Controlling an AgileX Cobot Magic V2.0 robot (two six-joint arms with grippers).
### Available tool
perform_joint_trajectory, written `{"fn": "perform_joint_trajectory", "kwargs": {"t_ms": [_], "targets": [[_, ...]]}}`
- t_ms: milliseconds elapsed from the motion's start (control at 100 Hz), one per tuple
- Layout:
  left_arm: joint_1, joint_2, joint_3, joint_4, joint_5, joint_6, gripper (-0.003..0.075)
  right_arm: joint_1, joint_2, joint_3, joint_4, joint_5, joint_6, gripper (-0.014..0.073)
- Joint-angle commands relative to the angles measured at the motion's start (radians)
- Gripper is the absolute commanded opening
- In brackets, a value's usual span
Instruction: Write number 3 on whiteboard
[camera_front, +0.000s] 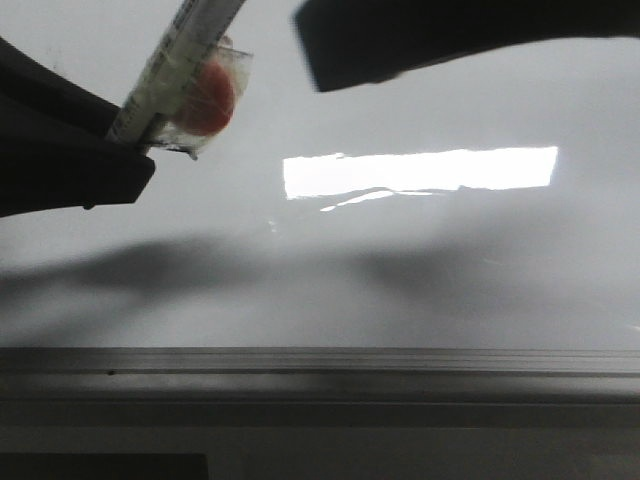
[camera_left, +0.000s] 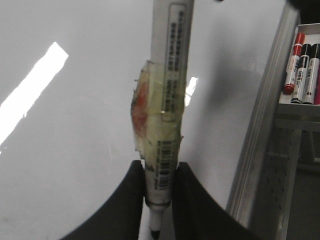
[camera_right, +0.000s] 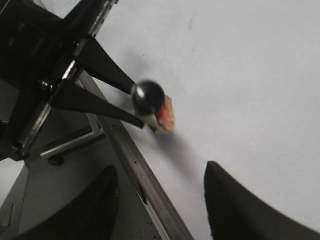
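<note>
While left gripper (camera_left: 159, 200) holds marker (camera_left: 167, 100) above whiteboard (camera_front: 420, 270), jaws clamped on barrel near tip end, marker slants up over board's left part in front view. Taped wad with red patch (camera_front: 205, 100) stuck to barrel. Right gripper (camera_right: 160, 200) hangs over board edge rail (camera_right: 145, 185), jaws apart, holding nothing. Bright rectangular reflection (camera_front: 420, 170) mid-board. No drawn 3 visible on surface. Spare markers in tray (camera_left: 302, 65) beside board.
</note>
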Motion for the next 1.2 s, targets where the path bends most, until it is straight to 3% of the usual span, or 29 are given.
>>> {"fn": "perform_joint_trajectory", "kwargs": {"t_ms": [0, 360, 460, 560, 630, 780, 830, 1010, 1190], "targets": [[-0.013, -0.007, -0.035, 0.002, -0.054, 0.001, -0.002, 0.021, 0.062, -0.082, -0.022, -0.076, -0.014, 0.0363], [-0.013, -0.007, -0.035, 0.002, -0.049, 0.001, -0.002, 0.025, 0.155, -0.181, -0.029, -0.076, -0.014, 0.0351], [-0.013, -0.007, -0.035, 0.004, -0.049, 0.001, -0.002, 0.025, 0.155, -0.181, -0.029, -0.076, -0.014, 0.0197], [-0.013, -0.007, -0.035, 0.008, -0.046, 0.001, -0.0015, 0.025, 0.163, -0.181, -0.029, -0.056, -0.014, -0.0072], [-0.011, -0.007, -0.035, 0.003, -0.028, 0.001, 0.0054, 0.023, 0.167, -0.181, -0.022, -0.044, -0.005, -0.0061], [-0.006, -0.018, -0.035, -0.072, -0.028, -0.001, 0.037, 0.023, 0.167, -0.181, -0.019, -0.024, -0.005, -0.0066], [0.001, -0.024, -0.035, -0.119, -0.004, -0.001, 0.0424, 0.023, 0.167, -0.189, -0.019, -0.019, -0.005, -0.0066], [0.04, -0.077, -0.035, -0.28, 0.104, -0.003, 0.038, -0.038, 0.171, -0.3, -0.019, 0.095, -0.005, -0.0066], [0.045, -0.133, -0.035, -0.282, 0.1, -0.003, 0.0367, -0.162, 0.175, -0.414, -0.019, 0.208, -0.005, -0.0066]]}}
